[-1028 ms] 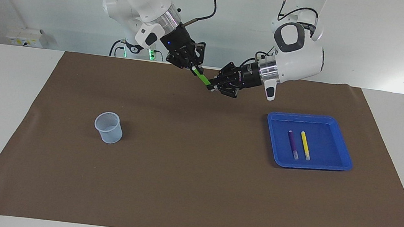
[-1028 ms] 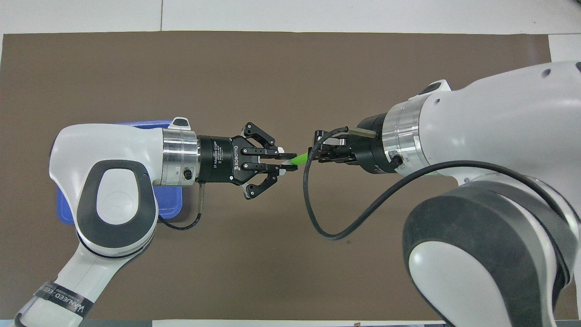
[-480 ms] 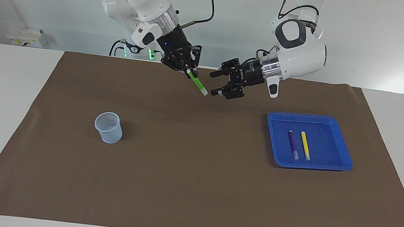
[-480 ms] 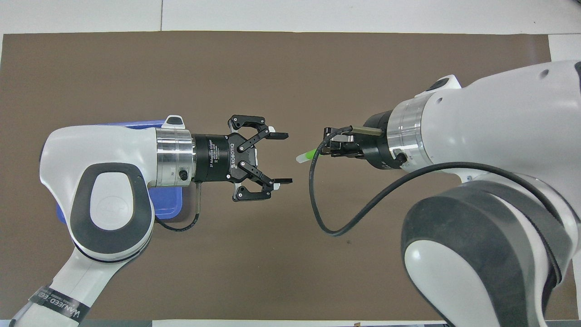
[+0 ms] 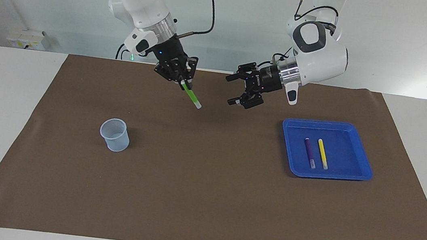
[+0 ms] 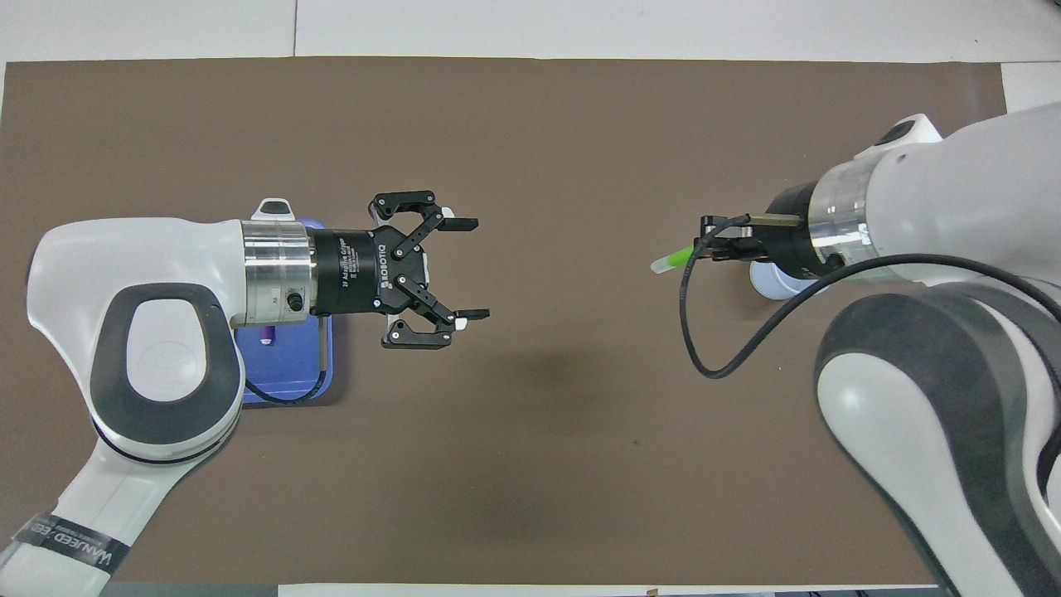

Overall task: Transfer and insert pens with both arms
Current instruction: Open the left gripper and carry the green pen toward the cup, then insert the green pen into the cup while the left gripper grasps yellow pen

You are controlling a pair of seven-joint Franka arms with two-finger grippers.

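Note:
My right gripper (image 5: 182, 84) is shut on the upper end of the green pen (image 5: 191, 95), which hangs slanting above the brown mat, pale cap lowest. In the overhead view the green pen (image 6: 675, 259) sticks out of the right gripper (image 6: 706, 249) toward the left arm. My left gripper (image 5: 230, 90) is open and holds nothing, up in the air between the green pen and the tray; its fingers (image 6: 468, 224) stand wide apart around empty air. The purple pen (image 5: 309, 152) and the yellow pen (image 5: 323, 153) lie side by side in the blue tray (image 5: 354, 133).
A pale plastic cup (image 5: 114, 135) stands upright on the mat toward the right arm's end; from above my right wrist covers most of the cup (image 6: 775, 287). The left arm hides most of the blue tray (image 6: 286, 373). A brown mat (image 5: 203, 200) covers the table.
My left gripper opened, let go of the green pen and drew back toward the tray. My right gripper carried the pen away toward the cup's end of the table.

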